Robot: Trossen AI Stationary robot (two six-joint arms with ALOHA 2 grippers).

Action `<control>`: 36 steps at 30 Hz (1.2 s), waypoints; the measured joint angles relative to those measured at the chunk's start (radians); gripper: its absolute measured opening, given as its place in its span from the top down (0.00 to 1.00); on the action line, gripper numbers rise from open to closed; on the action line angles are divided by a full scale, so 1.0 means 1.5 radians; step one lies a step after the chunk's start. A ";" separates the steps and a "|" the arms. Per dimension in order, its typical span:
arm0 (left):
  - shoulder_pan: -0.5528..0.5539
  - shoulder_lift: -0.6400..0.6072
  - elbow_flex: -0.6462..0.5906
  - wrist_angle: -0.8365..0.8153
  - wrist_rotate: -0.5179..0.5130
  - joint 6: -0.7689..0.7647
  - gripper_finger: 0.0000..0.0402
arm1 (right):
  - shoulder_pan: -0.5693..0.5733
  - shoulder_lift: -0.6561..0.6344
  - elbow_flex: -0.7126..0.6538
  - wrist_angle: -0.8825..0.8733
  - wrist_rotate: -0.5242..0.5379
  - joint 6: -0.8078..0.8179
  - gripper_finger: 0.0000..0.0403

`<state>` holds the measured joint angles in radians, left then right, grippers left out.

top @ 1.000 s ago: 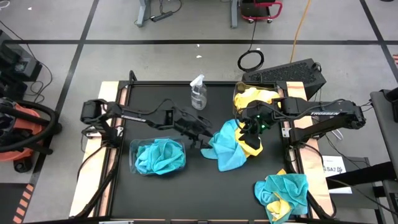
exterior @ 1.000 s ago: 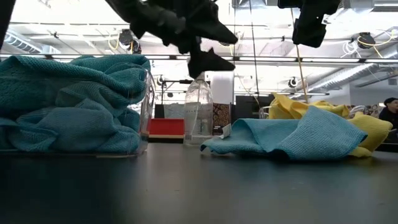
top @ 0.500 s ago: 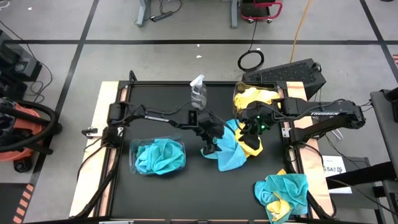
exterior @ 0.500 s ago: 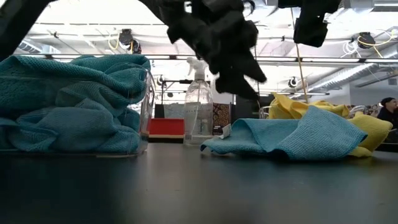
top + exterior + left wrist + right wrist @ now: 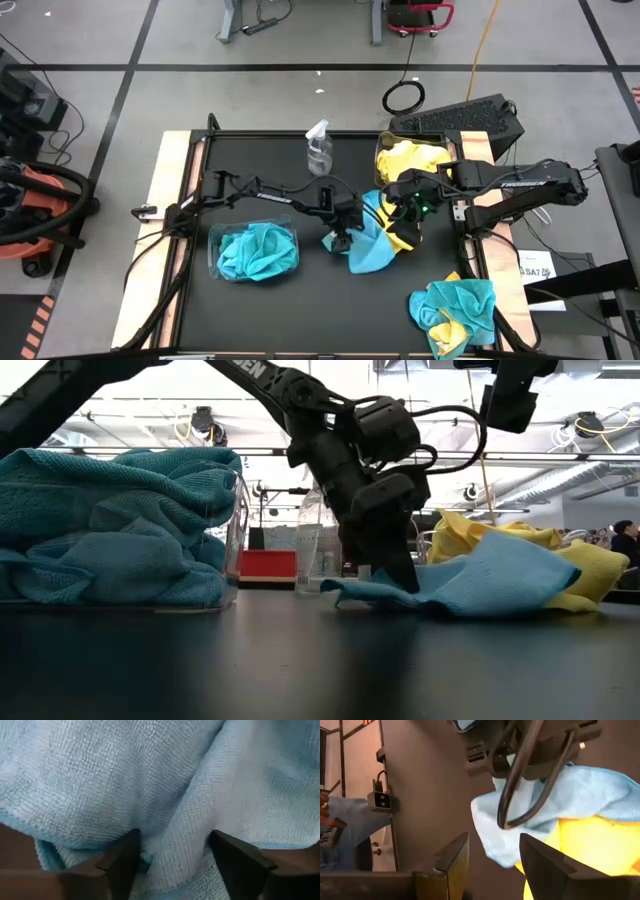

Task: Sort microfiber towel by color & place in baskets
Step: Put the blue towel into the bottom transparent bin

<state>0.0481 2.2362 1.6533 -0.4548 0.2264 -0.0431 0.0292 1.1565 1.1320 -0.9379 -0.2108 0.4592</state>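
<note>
Overhead, black table, grey taped floor.

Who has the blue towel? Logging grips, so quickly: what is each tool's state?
Left tool: open, fingers pressed into the teal towel, a fold between them.
Right tool: open, holding nothing, above the yellow towel.

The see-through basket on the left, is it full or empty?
Full. The basket is stuffed with teal towels, bulging above its rim in the low view.
</note>
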 joint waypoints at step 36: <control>0.042 -0.488 0.147 -0.264 0.111 0.089 0.99 | -0.002 -0.117 0.000 -0.049 0.104 -0.051 0.59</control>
<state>0.1118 1.5047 1.8736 -0.8503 0.3929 0.0906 0.0257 0.9807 1.1320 -1.0119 -0.0546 0.3824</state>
